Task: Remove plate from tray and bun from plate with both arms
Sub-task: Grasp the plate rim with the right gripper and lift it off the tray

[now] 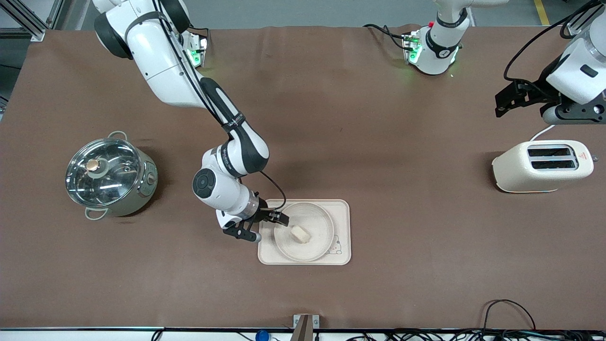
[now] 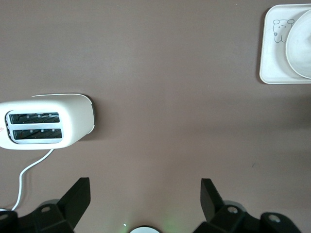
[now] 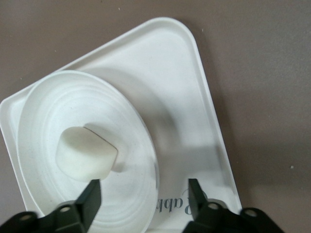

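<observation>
The cream tray (image 1: 342,210) lies on the brown table, nearer to the front camera. The round plate (image 1: 318,222) sits on it, and the small pale bun (image 1: 300,234) lies on the plate. My right gripper (image 1: 270,228) is open and low over the tray's end toward the right arm. In the right wrist view its jaws (image 3: 143,199) straddle the plate's (image 3: 58,97) rim by the "Rabbit" script, with the bun (image 3: 87,154) just ahead and the tray (image 3: 194,97) beneath. My left gripper (image 1: 506,102) waits open and empty in the air at the left arm's end.
A cream toaster (image 1: 542,166) with a white cord stands at the left arm's end; it also shows in the left wrist view (image 2: 46,121), as does the tray's bunny corner (image 2: 272,58). A lidded steel pot (image 1: 110,177) stands at the right arm's end.
</observation>
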Motion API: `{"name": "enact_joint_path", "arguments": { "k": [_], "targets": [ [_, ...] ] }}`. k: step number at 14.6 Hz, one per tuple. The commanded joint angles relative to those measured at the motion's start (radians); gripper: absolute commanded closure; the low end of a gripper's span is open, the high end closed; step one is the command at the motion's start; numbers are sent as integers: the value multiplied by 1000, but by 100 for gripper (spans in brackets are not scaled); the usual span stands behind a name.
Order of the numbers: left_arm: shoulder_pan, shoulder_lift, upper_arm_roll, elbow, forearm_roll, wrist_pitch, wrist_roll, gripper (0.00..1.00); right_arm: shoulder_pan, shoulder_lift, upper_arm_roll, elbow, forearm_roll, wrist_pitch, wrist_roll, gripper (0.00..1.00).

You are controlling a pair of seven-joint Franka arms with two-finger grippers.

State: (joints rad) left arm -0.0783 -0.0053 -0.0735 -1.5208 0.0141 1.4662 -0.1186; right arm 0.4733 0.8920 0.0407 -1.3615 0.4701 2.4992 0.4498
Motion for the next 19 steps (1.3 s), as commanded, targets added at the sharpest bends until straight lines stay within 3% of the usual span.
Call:
{"name": "enact_joint_path", "arguments": {
  "k": [1,6,14,19],
  "targets": [
    [0,8,0,11,-17,-3,-1,0,-7,4,4,10,13,-8,-5,45],
    [-1,8,-2,14,-46,-3,0,0,-10,22,2,8,9,-3,-39,52],
    [-15,13,-5,25,-49,-4,10,0,-9,39,2,8,12,-2,-33,96],
    [-17,11,-9,42,-48,-10,13,0,-12,42,4,10,13,-2,-28,99]
  ]
}}
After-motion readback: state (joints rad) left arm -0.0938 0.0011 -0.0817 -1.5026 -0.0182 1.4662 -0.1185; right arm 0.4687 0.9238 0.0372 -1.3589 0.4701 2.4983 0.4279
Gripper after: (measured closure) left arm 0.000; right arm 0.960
